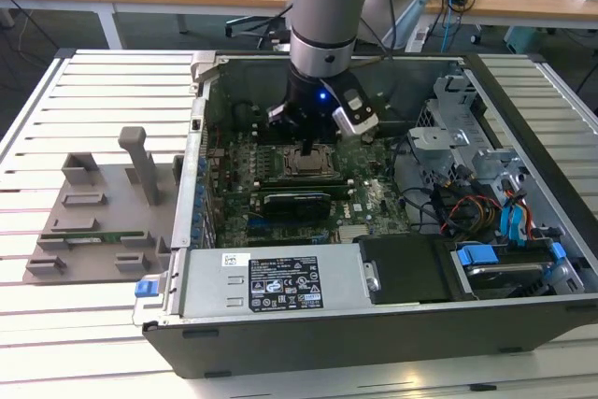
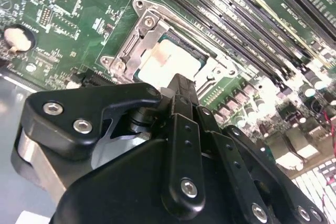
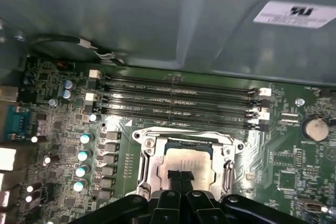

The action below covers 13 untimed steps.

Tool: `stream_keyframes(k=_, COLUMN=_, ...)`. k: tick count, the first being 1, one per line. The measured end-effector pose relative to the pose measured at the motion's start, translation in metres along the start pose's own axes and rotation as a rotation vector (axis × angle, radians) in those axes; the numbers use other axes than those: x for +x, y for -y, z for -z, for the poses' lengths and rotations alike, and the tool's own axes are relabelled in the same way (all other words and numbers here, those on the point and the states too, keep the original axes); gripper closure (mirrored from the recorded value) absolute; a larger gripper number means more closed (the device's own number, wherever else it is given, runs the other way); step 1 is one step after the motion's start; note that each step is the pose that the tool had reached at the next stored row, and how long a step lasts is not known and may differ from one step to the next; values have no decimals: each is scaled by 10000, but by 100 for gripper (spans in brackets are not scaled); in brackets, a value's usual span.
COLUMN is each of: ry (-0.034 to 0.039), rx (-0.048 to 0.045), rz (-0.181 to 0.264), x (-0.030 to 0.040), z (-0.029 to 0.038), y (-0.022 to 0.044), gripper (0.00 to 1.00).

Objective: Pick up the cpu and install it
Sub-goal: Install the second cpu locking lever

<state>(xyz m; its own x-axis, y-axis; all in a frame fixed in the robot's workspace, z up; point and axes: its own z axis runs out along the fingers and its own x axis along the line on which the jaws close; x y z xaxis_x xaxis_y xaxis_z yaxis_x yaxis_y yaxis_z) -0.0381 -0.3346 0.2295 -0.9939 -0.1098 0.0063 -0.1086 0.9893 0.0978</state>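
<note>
The cpu (image 3: 190,152), a flat square chip with a silvery top, lies flat inside the metal socket frame (image 3: 148,157) on the green motherboard. In the second wrist view the cpu (image 2: 169,59) shows pale and bright just beyond my fingertips. My gripper (image 3: 181,174) hangs straight over the socket, its two black fingers drawn together with nothing between them, tips at or just above the chip's near edge. In the exterior view the gripper (image 1: 307,148) sits low inside the open computer case, directly above the socket (image 1: 309,165).
Black memory slots (image 3: 178,98) run beside the socket. A coin battery (image 3: 315,128) sits on the board. The power supply (image 1: 280,282) and drive cage with cables (image 1: 486,203) crowd the case. Outside it, a grey fixture (image 1: 93,203) holds a green memory stick (image 1: 93,235).
</note>
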Motion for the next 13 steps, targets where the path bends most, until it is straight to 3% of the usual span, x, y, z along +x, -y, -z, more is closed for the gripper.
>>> stream_keyframes(k=5, ry=0, rx=6, rz=0, x=0, z=99, y=-12, gripper=89)
stream_keyframes(k=13, ry=0, rx=5, rz=0, x=1, z=190, y=-21, gripper=89)
